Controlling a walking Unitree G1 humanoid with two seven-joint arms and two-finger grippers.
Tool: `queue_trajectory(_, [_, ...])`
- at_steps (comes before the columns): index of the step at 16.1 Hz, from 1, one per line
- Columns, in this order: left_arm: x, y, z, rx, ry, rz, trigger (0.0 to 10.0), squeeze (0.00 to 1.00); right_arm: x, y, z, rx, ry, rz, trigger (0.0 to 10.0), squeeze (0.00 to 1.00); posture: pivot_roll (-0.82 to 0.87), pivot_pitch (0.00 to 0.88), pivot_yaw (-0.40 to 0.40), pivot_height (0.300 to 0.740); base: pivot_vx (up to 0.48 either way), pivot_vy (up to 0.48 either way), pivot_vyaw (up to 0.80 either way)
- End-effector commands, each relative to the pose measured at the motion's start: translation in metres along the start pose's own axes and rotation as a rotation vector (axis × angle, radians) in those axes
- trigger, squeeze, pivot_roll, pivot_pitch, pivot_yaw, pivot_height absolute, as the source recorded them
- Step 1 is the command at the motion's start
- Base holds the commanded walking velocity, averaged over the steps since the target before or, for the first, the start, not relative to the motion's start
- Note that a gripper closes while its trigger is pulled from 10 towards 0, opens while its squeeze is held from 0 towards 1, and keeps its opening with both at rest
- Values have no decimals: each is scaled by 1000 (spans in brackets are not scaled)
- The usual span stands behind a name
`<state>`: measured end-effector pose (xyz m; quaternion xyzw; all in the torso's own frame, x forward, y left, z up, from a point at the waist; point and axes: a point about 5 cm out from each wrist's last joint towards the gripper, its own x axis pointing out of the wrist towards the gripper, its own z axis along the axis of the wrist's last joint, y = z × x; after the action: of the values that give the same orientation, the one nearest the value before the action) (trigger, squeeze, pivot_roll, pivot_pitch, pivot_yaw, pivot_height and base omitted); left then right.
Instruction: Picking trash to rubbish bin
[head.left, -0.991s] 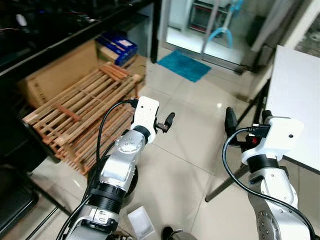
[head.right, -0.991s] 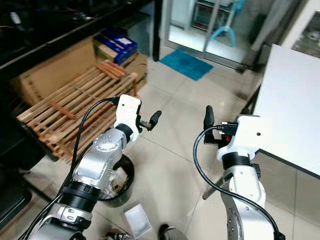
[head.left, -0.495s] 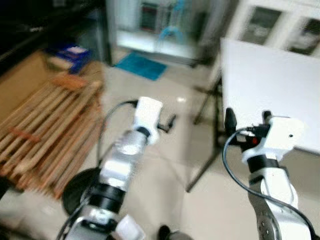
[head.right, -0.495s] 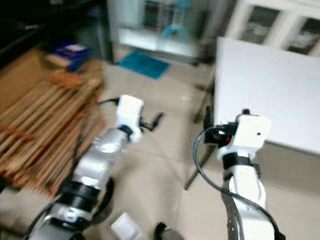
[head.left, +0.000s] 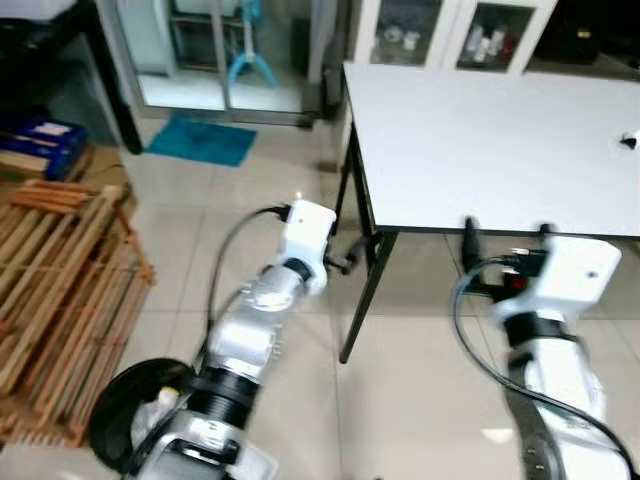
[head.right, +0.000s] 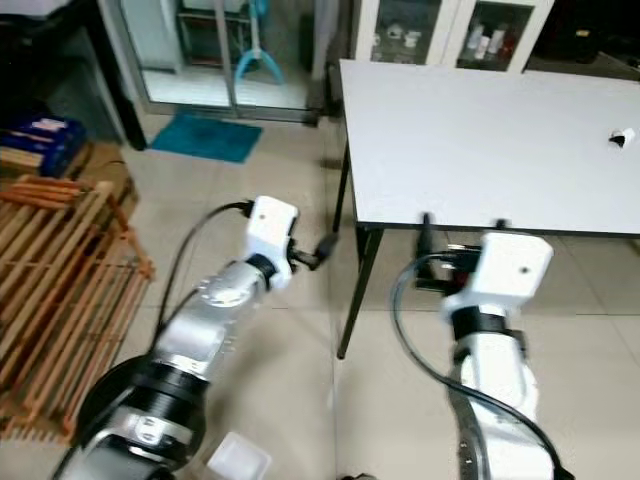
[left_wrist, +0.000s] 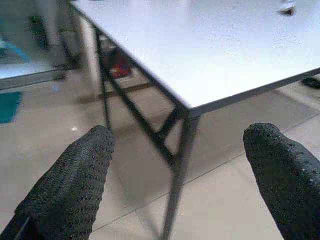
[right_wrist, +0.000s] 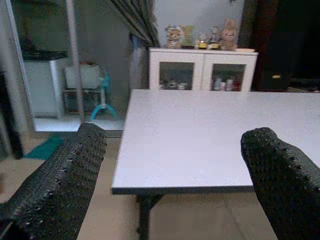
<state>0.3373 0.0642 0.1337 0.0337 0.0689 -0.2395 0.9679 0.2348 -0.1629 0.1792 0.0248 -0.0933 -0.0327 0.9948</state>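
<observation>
A small crumpled white scrap (head.right: 622, 137) lies on the far right of the white table (head.left: 480, 140); the left wrist view also shows the scrap (left_wrist: 287, 7) at the table's far side. A black round rubbish bin (head.left: 110, 400) with some litter in it stands on the floor at the lower left, beside my left arm. A clear plastic piece (head.right: 237, 460) lies on the tiles next to it. My left gripper (head.left: 345, 262) is open, raised in front of the table's near left leg. My right gripper (head.right: 462, 232) is open and empty, raised just in front of the table's front edge.
Wooden slatted racks (head.left: 50, 290) lean at the left, with blue boxes (head.left: 35, 140) behind them. A blue mat (head.left: 200, 140) lies before a glass door. A white glass-door cabinet (head.left: 450, 30) stands behind the table. The black table leg (head.left: 360, 290) is between my arms.
The camera has swung to the right, so the white table now spreads before me and the racks have slid left. Both arms keep the same raised pose, fingers still apart.
</observation>
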Motion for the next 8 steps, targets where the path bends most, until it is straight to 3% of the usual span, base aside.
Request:
queue_trajectory(1, [2, -1, 2, 6, -4, -2, 10000, 0, 0, -2, 1, -4, -1, -8, 10000, 0, 96, 80, -49, 740, 0, 0, 0])
queue_trajectory(3, [3, 0, 0, 5, 3, 2, 10000, 0, 0, -1, 0, -2, -1, -8, 10000, 0, 96, 76, -46, 740, 0, -274, 0])
queue_trajectory(8, [4, 3, -2, 9, 14, 13, 10000, 0, 1, -1, 1, -1, -7, -12, 10000, 0, 94, 69, -40, 740, 0, -480, 0])
